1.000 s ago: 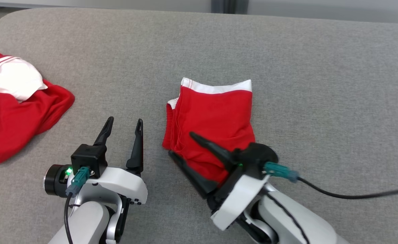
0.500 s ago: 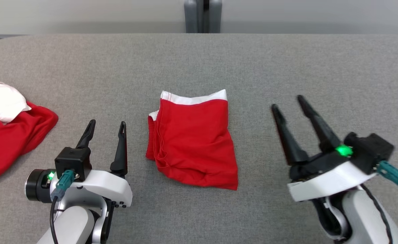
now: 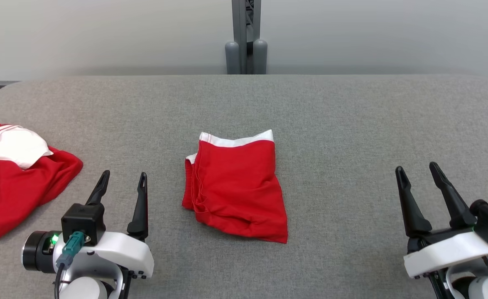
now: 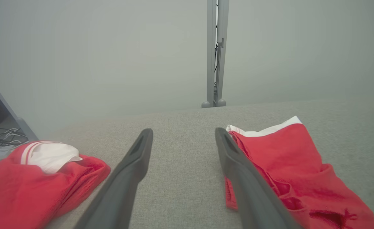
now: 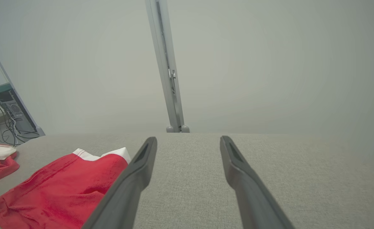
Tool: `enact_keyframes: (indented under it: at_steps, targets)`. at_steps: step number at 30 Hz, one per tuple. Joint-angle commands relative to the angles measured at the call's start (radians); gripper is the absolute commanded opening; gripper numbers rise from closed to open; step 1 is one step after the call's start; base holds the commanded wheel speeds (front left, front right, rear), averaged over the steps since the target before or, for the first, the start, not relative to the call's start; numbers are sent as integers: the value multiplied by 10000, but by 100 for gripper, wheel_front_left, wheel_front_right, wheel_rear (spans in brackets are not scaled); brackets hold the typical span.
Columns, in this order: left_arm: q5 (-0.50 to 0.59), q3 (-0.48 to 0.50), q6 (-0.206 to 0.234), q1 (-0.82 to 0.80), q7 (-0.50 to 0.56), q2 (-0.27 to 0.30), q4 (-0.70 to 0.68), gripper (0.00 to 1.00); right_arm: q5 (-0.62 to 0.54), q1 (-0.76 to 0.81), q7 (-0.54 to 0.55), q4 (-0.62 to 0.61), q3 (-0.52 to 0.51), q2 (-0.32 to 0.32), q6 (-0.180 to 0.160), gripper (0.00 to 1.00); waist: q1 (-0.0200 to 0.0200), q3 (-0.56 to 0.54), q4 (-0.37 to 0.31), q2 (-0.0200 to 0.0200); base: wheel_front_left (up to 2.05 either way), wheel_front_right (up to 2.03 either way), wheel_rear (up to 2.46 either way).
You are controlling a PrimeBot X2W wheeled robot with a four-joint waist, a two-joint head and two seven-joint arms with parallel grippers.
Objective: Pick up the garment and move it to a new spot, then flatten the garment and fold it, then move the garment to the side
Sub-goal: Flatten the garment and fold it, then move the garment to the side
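Garment of red knit cloth (image 3: pixel 235 191), folded, with a white band along its far hem, lies flat near the middle of the grey cloth-covered table (image 3: pixel 351 116), somewhat closer to the near edge than to the far one. Its left side shows stacked layers, and its near right corner runs out to a point. It lies apart from both grippers. The left gripper (image 3: pixel 124 173) sits over the near left part of the table, near the garment's left side, its two long dark fingers spread wide with bare cloth between them and nothing held. The right gripper (image 3: pixel 416 166) is by the near right corner, well apart from the garment, its fingers likewise wide and empty. In the left wrist view the garment (image 4: pixel 288 159) lies just beside the right-hand finger, which hides part of its edge, and its near end is creased into small folds. In the right wrist view the garment (image 5: pixel 62 187) lies to the left of the left-hand finger, white band farthest away. At the table's left edge rests a crumpled heap of red cloth (image 3: pixel 15 187) with a white patch and thin white stripes, well apart from the folded garment. Beyond the far edge a grey metal post (image 3: pixel 246 37) with two rounded feet stands before a pale wall (image 3: pixel 102 37). Off the table's left side, the right wrist view shows shelving with dark cables (image 5: pixel 8 117).
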Motion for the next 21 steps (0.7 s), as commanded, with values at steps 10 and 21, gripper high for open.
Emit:
enact_keyframes:
  at_steps: [10,21]
  targets:
    - [-67,-2,124,242,88,192,-297,100,-85,634,401,-384,-492,157,3,100,0,-207,59,0,0,0,0]
    - [-74,-105,123,80,133,135,-267,100,-184,631,466,-508,-609,265,3,100,0,-107,191,0,0,0,0]
